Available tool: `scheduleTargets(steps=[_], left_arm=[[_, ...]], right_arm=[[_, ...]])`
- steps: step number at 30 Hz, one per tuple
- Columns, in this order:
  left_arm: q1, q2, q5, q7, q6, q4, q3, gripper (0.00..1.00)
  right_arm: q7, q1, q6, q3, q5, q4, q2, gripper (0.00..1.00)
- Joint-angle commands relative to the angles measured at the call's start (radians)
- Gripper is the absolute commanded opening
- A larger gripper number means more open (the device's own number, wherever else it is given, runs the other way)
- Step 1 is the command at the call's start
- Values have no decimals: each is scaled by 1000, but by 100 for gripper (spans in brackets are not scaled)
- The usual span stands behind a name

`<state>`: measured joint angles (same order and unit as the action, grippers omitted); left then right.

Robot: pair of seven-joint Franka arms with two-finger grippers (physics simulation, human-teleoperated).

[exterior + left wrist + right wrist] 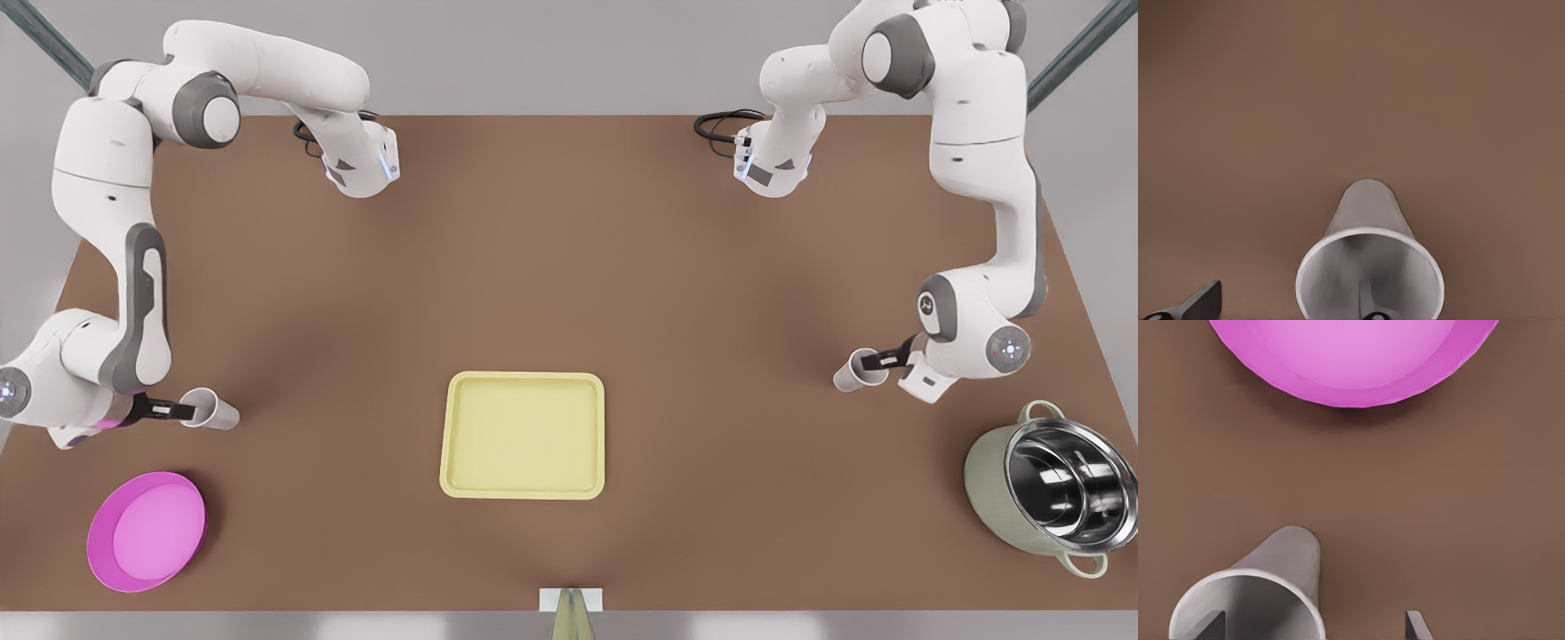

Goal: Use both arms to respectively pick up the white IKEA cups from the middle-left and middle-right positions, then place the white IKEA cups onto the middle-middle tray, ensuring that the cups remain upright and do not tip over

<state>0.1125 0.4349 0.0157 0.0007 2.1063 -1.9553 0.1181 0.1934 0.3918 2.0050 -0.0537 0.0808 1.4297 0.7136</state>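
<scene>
Two white cups stand on the brown table. The one at the front view's left (216,411) is the cup (1265,587) under my right gripper (188,412), which is open (1317,628): one finger (1213,624) is inside the cup, the other (1417,627) outside its wall. The cup at the front view's right (855,371) is the cup (1368,253) under my left gripper (878,360), also open (1288,310), with one finger (1371,313) inside and one (1201,303) outside. The pale-yellow tray (523,382) lies between them, nothing on it.
A round magenta dish (147,532) (1351,360) sits near the front edge at the front view's left, close to the right gripper's cup. A large steel-lined pot with handles (1053,489) stands at the front view's right. Both arm bases are at the table's far edge.
</scene>
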Motion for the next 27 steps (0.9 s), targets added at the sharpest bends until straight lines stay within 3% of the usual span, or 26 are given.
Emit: scheduleTargets(steps=[1, 3, 6, 7, 10, 13, 14, 16, 19, 22, 25, 27], left_arm=[[-1, 15, 1, 36, 84, -4, 0, 95], [-1, 15, 1, 36, 84, -4, -1, 69], [-1, 16, -92, 38, 86, -2, -5, 54], [-1, 16, -92, 38, 87, -2, -5, 41], [-4, 16, -91, 38, 87, -2, -5, 39], [-8, 15, -89, 38, 87, 3, -11, 39], [-11, 13, -89, 38, 87, 4, -26, 36], [-11, 12, -89, 38, 87, 6, -34, 29], [-11, 10, -88, 38, 86, 7, -40, 28], [-13, 2, -89, 36, 84, 16, -61, 26], [-16, -11, -92, 30, 78, 21, -63, 25], [-36, -15, -134, -31, 77, 50, -141, 25]], right_arm=[[89, 2, 155, 0, 4, 26, -2, 100], [90, 2, 155, 0, 2, 48, -3, 100], [90, 5, 153, -2, -4, 90, -8, 100], [89, 7, 153, -2, -4, 97, -8, 100], [103, 22, 147, -3, -4, 110, -6, 100], [141, 21, 150, -3, -6, 110, -3, 67], [142, 21, 146, -3, -6, 110, -2, 61], [141, 15, 144, -3, -6, 110, -2, 53], [130, -4, 130, -5, -6, 112, -5, 42], [130, -18, 115, -8, -6, 112, -6, 23], [135, -13, 42, -61, -45, 92, -25, 21], [133, -13, -5, -127, -101, 90, -52, 21]])
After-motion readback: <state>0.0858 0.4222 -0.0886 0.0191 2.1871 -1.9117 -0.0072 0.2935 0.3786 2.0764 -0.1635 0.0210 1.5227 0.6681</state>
